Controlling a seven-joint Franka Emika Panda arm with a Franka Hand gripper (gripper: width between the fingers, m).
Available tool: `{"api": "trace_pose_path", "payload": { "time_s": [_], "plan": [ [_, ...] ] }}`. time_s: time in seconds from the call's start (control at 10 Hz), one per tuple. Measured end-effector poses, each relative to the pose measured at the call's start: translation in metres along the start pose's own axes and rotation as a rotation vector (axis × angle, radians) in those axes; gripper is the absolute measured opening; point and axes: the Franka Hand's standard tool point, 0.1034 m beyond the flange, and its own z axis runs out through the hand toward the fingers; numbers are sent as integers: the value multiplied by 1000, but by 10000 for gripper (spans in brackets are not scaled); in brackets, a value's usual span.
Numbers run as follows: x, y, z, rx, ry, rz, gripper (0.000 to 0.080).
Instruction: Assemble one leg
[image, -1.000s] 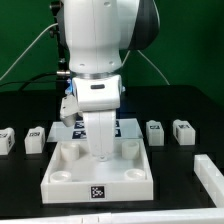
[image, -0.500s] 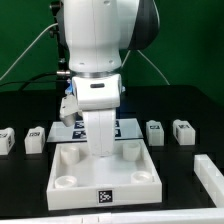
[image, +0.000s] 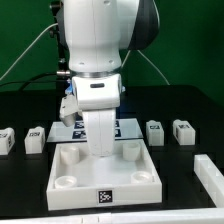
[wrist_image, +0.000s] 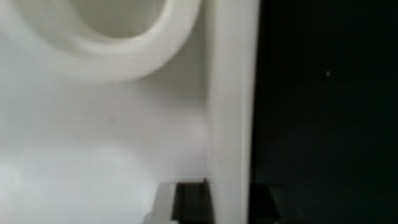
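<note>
Tool (image: 104, 150) low at the panel (image: 130, 176); clenched. Risk: sideways nudge skews panel, so socket (wrist_image: 125, 30) misaligns w/ leg (image: 155, 131).

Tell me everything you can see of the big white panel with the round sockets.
The panel is a thick square slab, matte white plastic by its look, lying flat on the black table. A round socket sinks into each visible corner, and a black-and-white tag sits on its near side face. The arm comes down at the middle of its far edge. The wrist view shows one socket beside a straight edge, up close.
</note>
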Motion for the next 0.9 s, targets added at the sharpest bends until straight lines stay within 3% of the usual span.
{"api": "trace_pose_path", "payload": {
  "time_s": [0.3, 0.8, 0.9],
  "plan": [
    [3, 2, -1, -2, 1, 6, 63],
    [66, 61, -10, -38, 33, 29, 59],
    [75, 61, -7, -18, 36, 30, 59]
  ]
}}
